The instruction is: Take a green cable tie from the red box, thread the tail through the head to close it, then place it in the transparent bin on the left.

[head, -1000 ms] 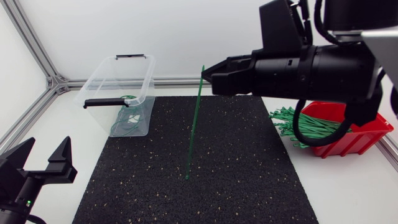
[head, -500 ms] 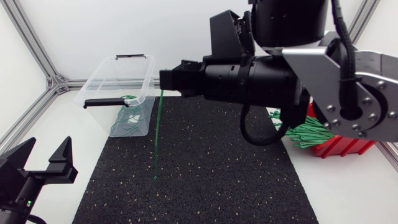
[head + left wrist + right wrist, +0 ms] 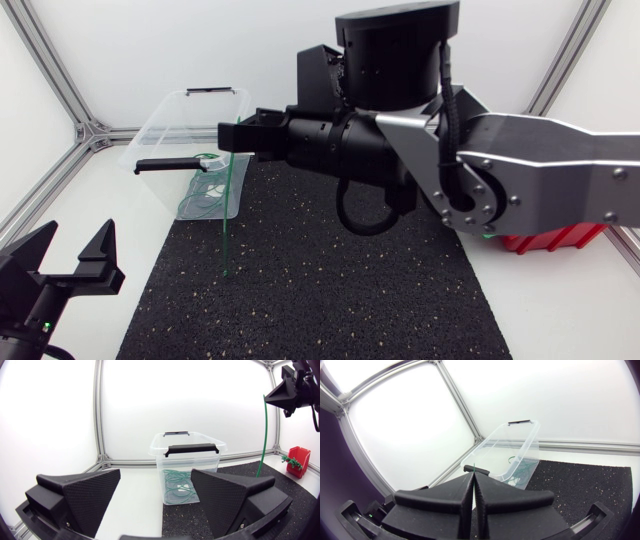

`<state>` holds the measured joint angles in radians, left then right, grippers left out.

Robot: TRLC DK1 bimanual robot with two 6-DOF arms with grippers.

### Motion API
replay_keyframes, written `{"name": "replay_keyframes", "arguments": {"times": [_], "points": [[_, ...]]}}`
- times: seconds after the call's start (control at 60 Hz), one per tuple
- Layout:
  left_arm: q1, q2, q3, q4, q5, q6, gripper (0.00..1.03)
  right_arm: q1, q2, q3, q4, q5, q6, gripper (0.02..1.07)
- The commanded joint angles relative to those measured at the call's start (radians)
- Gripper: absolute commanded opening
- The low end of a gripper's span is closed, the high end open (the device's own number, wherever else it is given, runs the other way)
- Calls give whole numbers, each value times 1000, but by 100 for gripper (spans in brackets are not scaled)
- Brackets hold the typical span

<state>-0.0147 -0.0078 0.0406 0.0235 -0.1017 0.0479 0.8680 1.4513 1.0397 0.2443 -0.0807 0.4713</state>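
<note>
The right arm comes in from the right and stretches past the middle of the table. The right gripper has its 2 fingers pressed together on the upper end of 1 green cable tie. The right wrist view shows the fingers meeting flat, with a short green tip poking out above the seam. The tie hangs straight and nearly upright, with its lower end over the left part of the black mat. Whether that end touches the mat cannot be told.

The transparent bin stands at the far left, partly on the mat's far left corner. It is open on top, with 2 black handles on its rim, and several looped green ties lie on its floor. The held tie is just to the right of the bin and outside it.

The red box sits at the right edge of the table, with loose green ties spilling from it.

The left gripper rests at the near left, with its fingers spread wide and nothing between them.
</note>
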Motion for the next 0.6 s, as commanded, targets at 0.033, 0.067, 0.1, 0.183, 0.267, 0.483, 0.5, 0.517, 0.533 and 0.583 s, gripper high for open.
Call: {"name": "replay_keyframes", "arguments": {"times": [0.033,0.067,0.1,0.183,0.267,0.483,0.5,0.517,0.533,0.583], "points": [[-7,8,-39,-23,5,-25,99,-18,0,-78,26,4,7,8],[-7,8,-39,-23,7,-25,99,-24,-16,-99,27,6,-3,7],[-8,8,-39,-23,7,-25,99,-35,-37,-125,27,6,-11,8],[-11,8,-39,-23,7,-25,99,-57,-63,-167,21,2,-26,8],[-13,8,-39,-23,7,-25,99,-70,-80,-213,18,1,-53,8],[-11,8,-39,-25,7,-25,99,-83,-155,-359,52,13,-135,8],[-10,8,-39,-23,7,-25,99,-84,-158,-368,55,13,-143,8],[-11,8,-39,-25,7,-25,99,-86,-164,-380,58,15,-151,8],[-11,8,-39,-23,7,-25,99,-90,-170,-391,59,15,-155,8],[-13,8,-39,-25,7,-25,99,-98,-189,-422,62,13,-169,8]]}}
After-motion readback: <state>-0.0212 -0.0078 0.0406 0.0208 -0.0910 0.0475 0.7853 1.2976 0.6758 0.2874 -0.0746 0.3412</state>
